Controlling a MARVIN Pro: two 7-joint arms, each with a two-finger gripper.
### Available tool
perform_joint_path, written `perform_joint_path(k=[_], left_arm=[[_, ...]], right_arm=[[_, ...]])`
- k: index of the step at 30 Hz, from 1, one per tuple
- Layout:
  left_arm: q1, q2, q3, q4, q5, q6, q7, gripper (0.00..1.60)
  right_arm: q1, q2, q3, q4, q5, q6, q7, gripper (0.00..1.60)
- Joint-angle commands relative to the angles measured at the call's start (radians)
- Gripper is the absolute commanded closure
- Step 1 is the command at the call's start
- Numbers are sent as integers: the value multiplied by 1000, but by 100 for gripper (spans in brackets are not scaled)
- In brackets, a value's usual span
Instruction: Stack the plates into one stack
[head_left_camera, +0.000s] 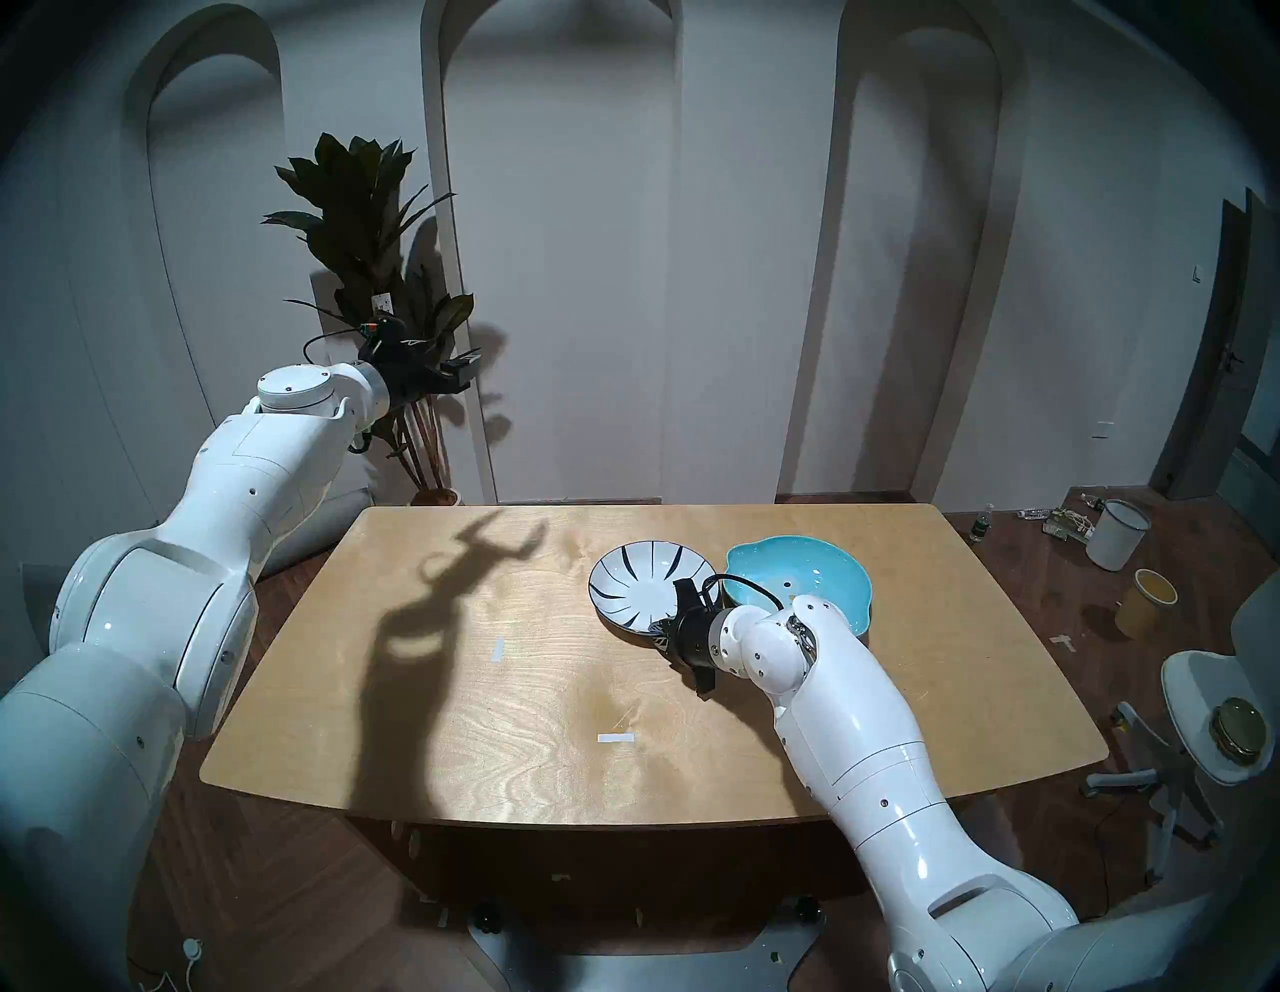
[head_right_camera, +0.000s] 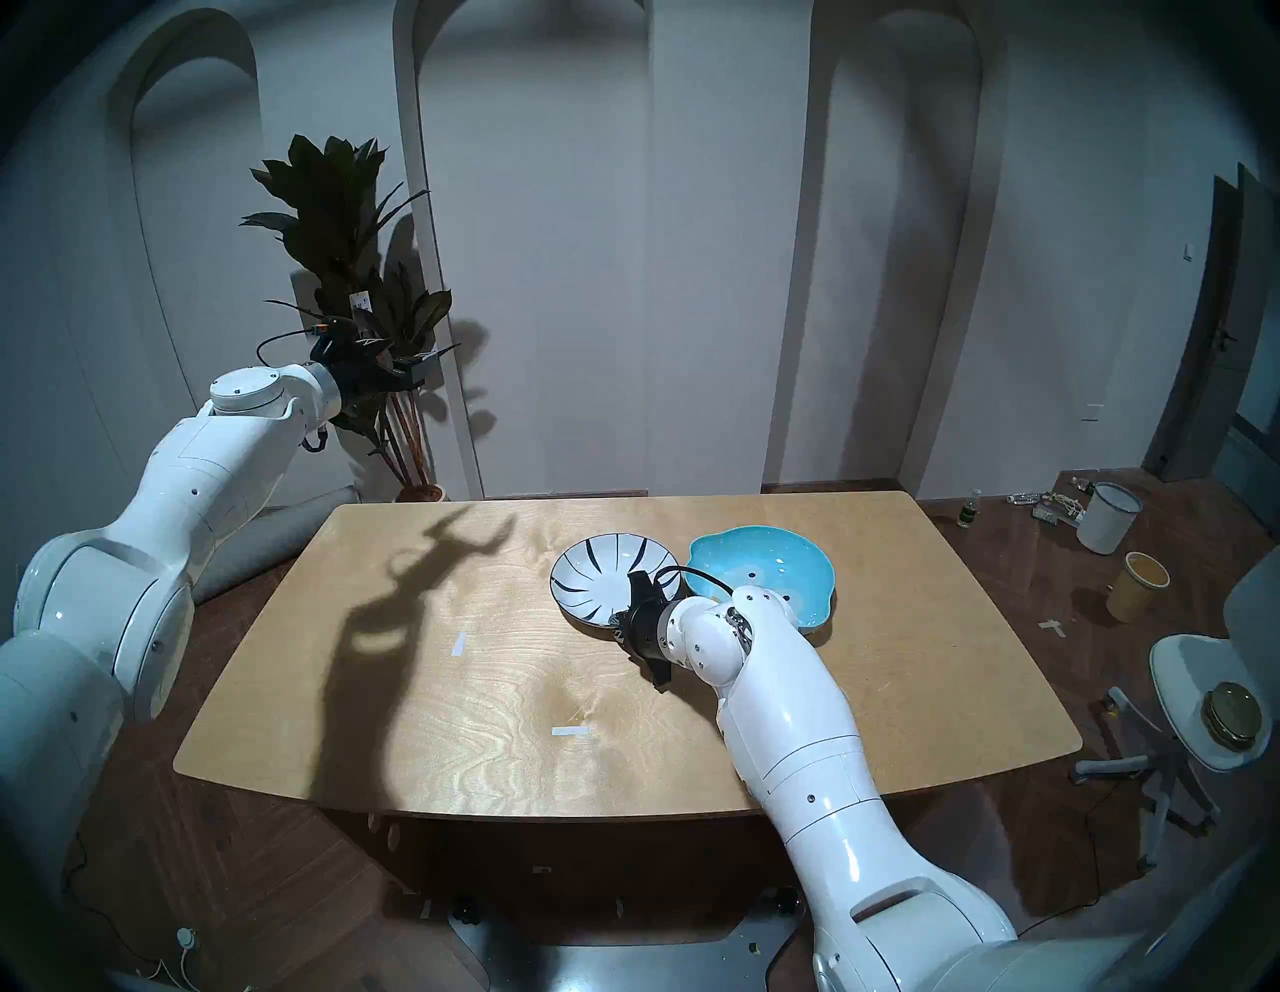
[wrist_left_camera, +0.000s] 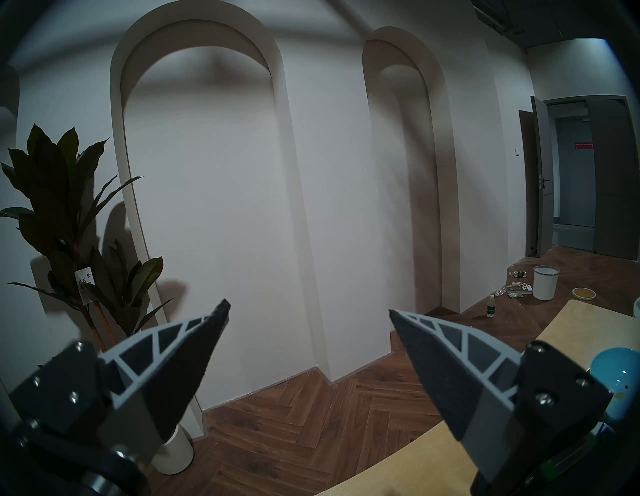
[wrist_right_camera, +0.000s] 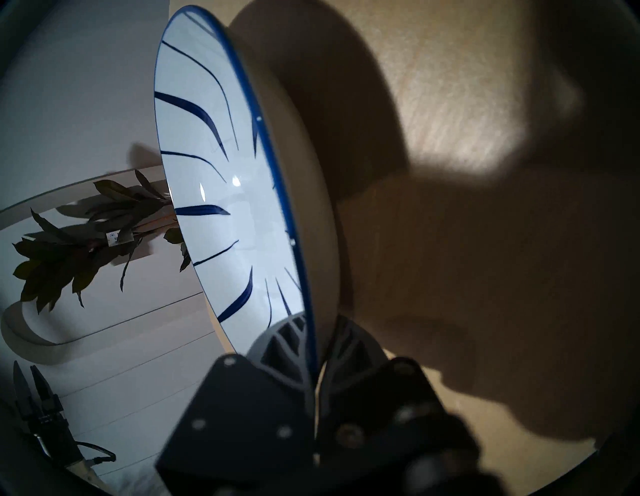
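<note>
The white plate with dark-blue stripes is at the table's back middle, its rim next to the turquoise wavy-edged plate on its right. My right gripper is shut on the striped plate's near rim. In the right wrist view the fingers pinch the blue rim, and the plate looks held a little off the wood. My left gripper is open and empty, raised high over the table's back left corner; its wrist view faces the wall. The gold plate is out of view.
The wooden table has two bits of white tape on it. Off to the right, a chair holds a gold-lidded tin. A yellow paper cup and a white bucket stand on the floor. A plant is behind the left arm.
</note>
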Motion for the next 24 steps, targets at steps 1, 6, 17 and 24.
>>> perform_joint_path(k=[1,6,17,24], left_arm=[[-36,1,-7,-10,0,-6,0,0],[-36,1,-7,-10,0,-6,-1,0],[-37,1,-7,-8,1,-7,-1,0],[-36,1,-8,-9,2,-6,-1,0]], right_arm=[[4,39,-73,-34,-113,14,66,160],[-9,57,-110,-38,-190,-3,140,160],[-50,50,-96,-45,-202,-46,264,160],[-69,36,-64,-72,-168,-59,305,160]])
